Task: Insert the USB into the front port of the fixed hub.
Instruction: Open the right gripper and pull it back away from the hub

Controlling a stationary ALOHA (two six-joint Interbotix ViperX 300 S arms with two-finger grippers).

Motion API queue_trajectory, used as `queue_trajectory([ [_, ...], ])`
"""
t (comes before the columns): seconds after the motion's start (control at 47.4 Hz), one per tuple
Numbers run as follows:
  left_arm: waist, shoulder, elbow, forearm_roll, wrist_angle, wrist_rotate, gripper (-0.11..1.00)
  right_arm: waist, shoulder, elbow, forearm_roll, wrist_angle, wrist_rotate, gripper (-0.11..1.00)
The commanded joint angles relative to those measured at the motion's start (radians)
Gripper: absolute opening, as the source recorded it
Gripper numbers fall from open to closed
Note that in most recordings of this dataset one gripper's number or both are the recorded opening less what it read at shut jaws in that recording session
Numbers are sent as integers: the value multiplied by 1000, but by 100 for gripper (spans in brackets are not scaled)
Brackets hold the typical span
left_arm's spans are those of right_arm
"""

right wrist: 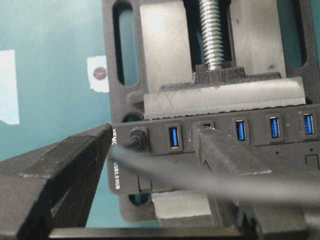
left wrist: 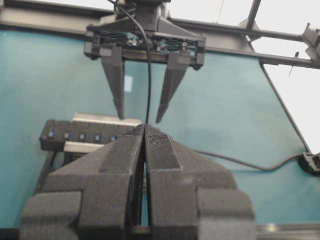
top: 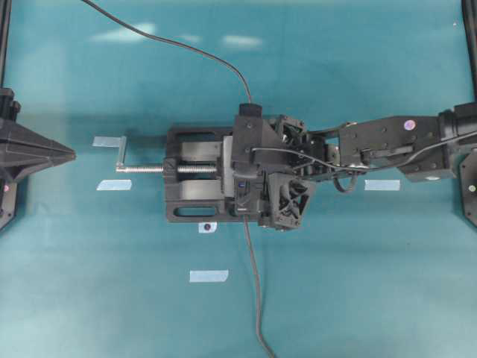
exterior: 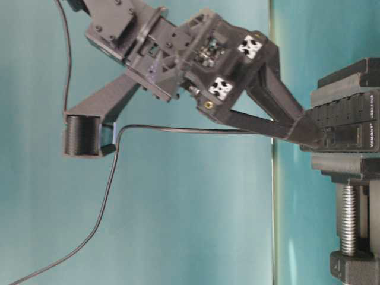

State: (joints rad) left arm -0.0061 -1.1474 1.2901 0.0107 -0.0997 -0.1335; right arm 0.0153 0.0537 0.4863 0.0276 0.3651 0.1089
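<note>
The fixed hub (right wrist: 260,131), a black bar with blue ports, is clamped in a vise. The USB plug (right wrist: 137,140) sits in the endmost port, next to the hub's printed label. Its grey cable (right wrist: 225,182) runs blurred past the camera and also shows in the table-level view (exterior: 178,129). My right gripper (right wrist: 152,132) is open over that end of the hub, one finger on each side of the plug and touching neither plug nor cable. It is also seen from the front (left wrist: 140,119). My left gripper (left wrist: 145,129) is shut and empty, far left of the vise (top: 71,155).
The black vise (top: 194,149) stands mid-table with its silver screw (top: 145,168) pointing left. One dark cable (top: 253,287) runs from the hub's near end to the bottom edge. Another (top: 171,41) runs to the top left. Tape strips (top: 209,276) mark the teal table.
</note>
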Motion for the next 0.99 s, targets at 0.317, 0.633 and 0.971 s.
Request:
queue_trajectory([
  [0.317, 2, 5, -9, 3, -8, -3, 0, 23, -107, 60, 3, -58, 11, 71],
  [0.633, 2, 2, -8, 3, -6, -3, 0, 41, -161, 123, 5, -115, 64, 71],
  [0.971, 3, 2, -6, 3, -6, -5, 0, 41, -235, 210, 5, -256, 74, 71],
])
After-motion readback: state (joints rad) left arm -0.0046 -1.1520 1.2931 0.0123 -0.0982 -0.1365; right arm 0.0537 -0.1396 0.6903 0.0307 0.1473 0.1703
